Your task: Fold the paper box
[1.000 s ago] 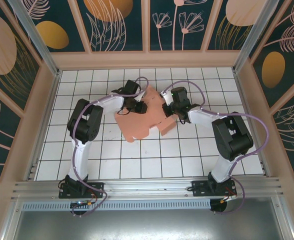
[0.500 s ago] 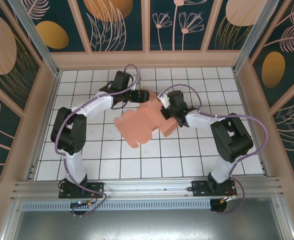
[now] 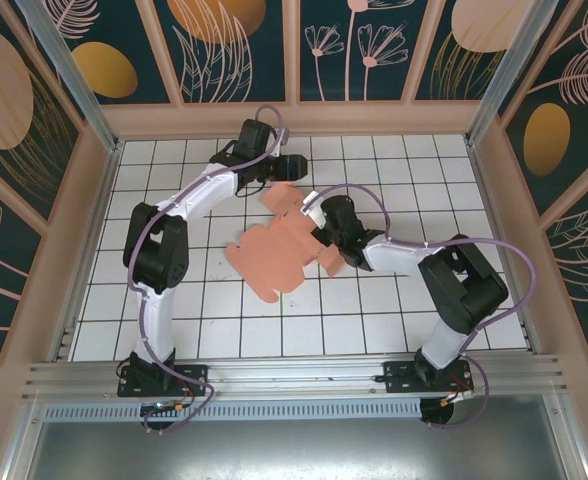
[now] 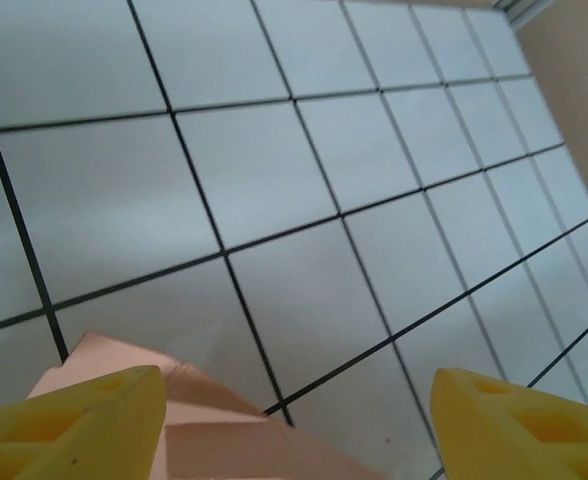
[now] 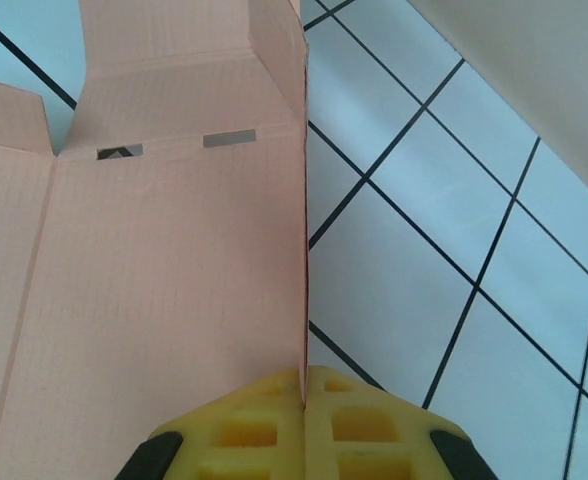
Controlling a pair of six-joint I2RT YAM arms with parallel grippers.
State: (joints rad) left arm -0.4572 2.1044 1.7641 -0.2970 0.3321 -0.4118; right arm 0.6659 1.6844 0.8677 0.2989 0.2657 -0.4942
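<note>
The left fingers are no longer on the paper box. Several seconds ago they pinched its far left part. Now they stand wide apart with nothing between them, above bare tiles near the far edge of the surface, with one pink corner just below them. The left arm is stretched far forward, with its wrist turned toward the right. The card therefore lies mostly as a flat blank in the middle of the surface, a little more toward the left edge than before. I judge that the fold is not yet made and that the left side needs a new grasp. The right fingers stay pressed together on the right edge of the card, and the right arm reaches low and leftward to the middle.
</note>
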